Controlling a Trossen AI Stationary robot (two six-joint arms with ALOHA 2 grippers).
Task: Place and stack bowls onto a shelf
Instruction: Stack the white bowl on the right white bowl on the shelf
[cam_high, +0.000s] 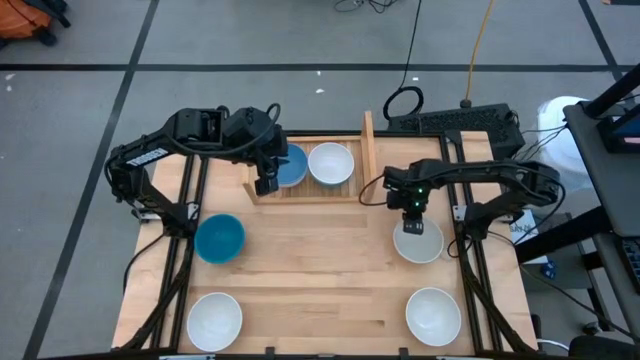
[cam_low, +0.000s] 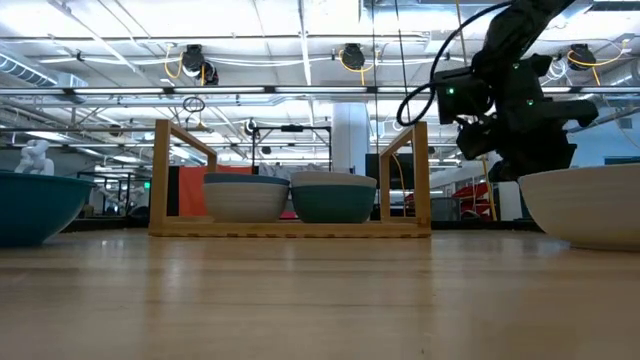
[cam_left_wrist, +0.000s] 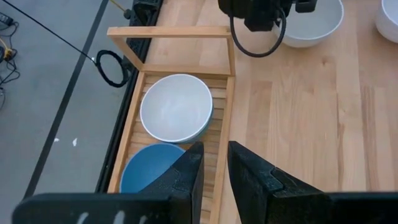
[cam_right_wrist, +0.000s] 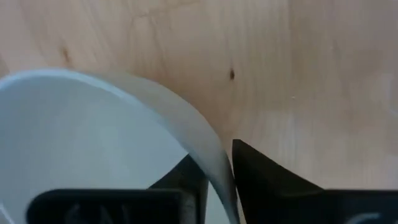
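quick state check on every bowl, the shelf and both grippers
shelf: flat on table, holding four bowls in two stacks
blue-topped stack on shelf: upright, beside the white-topped one
white-topped stack on shelf: upright
blue bowl on table: upright, loose
front-left white bowl: upright, loose
front-right white bowl: upright, loose
white bowl at right gripper: upright, rim between the fingers
right gripper: straddling that rim
left gripper: open, empty, over the shelf

Table (cam_high: 330, 270): light wood with a visible grain. Shelf (cam_high: 366, 150): pale wood, slatted floor. On the shelf: one blue-topped stack with a white bowl below and one white-topped stack (cam_high: 331, 164) with a dark green bowl (cam_low: 333, 203) below. On the table: one blue bowl (cam_high: 220, 238) and three white bowls (cam_high: 215, 320) (cam_high: 433, 315) (cam_high: 418, 243). Both arms (cam_high: 190, 135) (cam_high: 500, 180): black. Floor (cam_high: 100, 60): grey with dark lines.
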